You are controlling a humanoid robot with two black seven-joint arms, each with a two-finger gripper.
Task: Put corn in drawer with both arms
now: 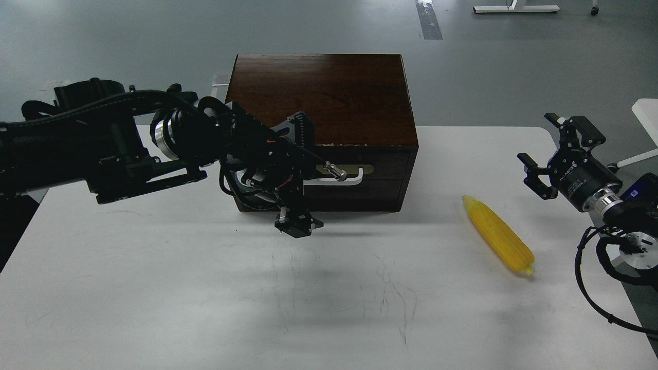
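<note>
Left gripper (pixel 295 174) in front of the closed drawer (pixel 354 177) at its white handle (pixel 336 177), grip state unclear, right gripper (pixel 552 154) spread wide and empty, one corn (pixel 497 235) lying on the white bench (pixel 205 288) right of one dark wooden box (pixel 321 97), two arms.

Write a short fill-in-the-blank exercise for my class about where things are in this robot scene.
1. The corn lies on the white ____.
2. The drawer in the dark wooden box is ____.
3. The right gripper has its jaws ____.
4. The left gripper is in front of the drawer's white ____.

Missing words: table; closed; open; handle
</note>
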